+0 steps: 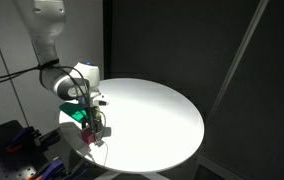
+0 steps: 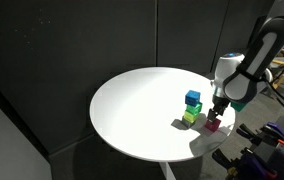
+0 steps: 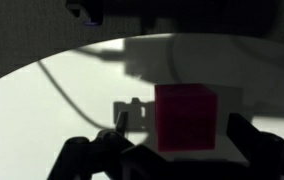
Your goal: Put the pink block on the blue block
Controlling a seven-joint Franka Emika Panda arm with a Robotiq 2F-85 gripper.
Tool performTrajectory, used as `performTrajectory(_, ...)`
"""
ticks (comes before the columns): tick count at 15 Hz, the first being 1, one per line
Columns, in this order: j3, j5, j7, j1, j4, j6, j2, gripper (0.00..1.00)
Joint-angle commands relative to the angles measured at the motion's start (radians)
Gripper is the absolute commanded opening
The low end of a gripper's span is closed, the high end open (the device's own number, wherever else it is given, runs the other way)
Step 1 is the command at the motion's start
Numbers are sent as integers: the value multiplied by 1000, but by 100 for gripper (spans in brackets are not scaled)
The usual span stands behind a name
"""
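Near the edge of the round white table [image 2: 132, 110], under the wide-spread gripper [image 2: 216, 113]: small magenta-pink cube [image 2: 213, 124], likely light, rigid, smooth; grasp opposite flat faces. Bright blue cube [image 2: 193, 98] nearby.

Dim room, spotlit table [image 2: 132, 110], soft blur

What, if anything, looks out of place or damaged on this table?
Nothing stands out. The pink block sits flat on the white table inside the open gripper, and the blue block nearby looks intact; no spills.
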Motion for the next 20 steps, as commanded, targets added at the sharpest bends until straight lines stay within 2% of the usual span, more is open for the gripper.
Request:
performTrajectory(1,5,-9,7,-7,1,-2,0,100)
performTrajectory(20,12,-9,10,-2,58,8,63,100)
